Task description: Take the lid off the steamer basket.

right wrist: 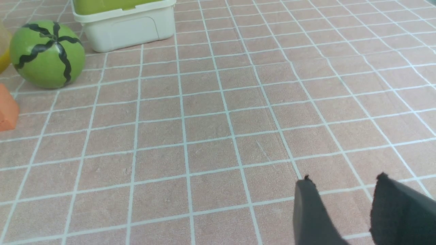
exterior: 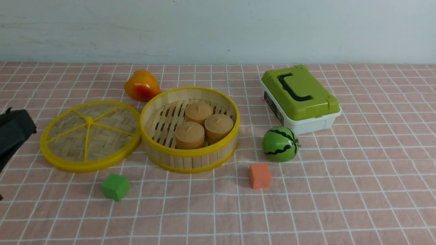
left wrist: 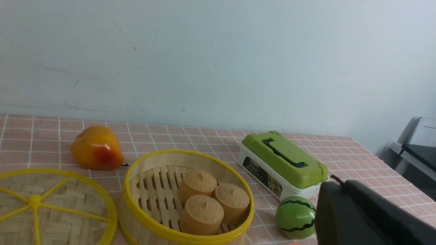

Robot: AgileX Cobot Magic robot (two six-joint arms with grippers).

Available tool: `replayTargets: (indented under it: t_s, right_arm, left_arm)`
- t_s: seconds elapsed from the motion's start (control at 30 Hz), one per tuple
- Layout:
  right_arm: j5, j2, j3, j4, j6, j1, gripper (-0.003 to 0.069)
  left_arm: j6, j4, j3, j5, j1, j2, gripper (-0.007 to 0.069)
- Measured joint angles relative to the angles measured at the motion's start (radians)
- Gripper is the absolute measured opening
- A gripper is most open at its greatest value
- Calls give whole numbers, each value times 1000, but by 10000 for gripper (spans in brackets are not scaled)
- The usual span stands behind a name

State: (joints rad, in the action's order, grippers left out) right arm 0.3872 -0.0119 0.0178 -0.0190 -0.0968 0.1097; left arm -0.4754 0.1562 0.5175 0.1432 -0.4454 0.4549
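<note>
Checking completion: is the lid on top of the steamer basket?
No, the lid lies on the tablecloth beside the open steamer basket.

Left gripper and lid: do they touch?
Apart. The front view shows bare cloth between the left gripper and the lid.

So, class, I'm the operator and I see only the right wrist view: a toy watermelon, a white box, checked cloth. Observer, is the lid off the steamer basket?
Observer: Yes. The lid lies flat on the cloth, right beside the open steamer basket, on the robot's left of it.
Operator: Is anything inside the basket?
Observer: Three tan cylinders, each with a small nub on top, stand close together on its slatted floor.
</note>
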Motion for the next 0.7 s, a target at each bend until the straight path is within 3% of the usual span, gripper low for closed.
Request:
replayTargets:
  t_s: [0.27, 0.4, 0.57, 0.7]
  right_arm:
    - [0, 0, 0, 0, 0, 0, 241]
    - [0, 0, 0, 0, 0, 0, 241]
    - [0, 0, 0, 0, 0, 0, 241]
    - [0, 0, 0, 0, 0, 0, 241]
  left_arm:
    - [0, 0, -22, 16, 0, -7, -13]
    - [67, 10, -115, 9, 11, -79, -13]
    - [147, -14, -232, 3, 125, -224, -13]
    - [161, -87, -368, 0, 308, -379, -13]
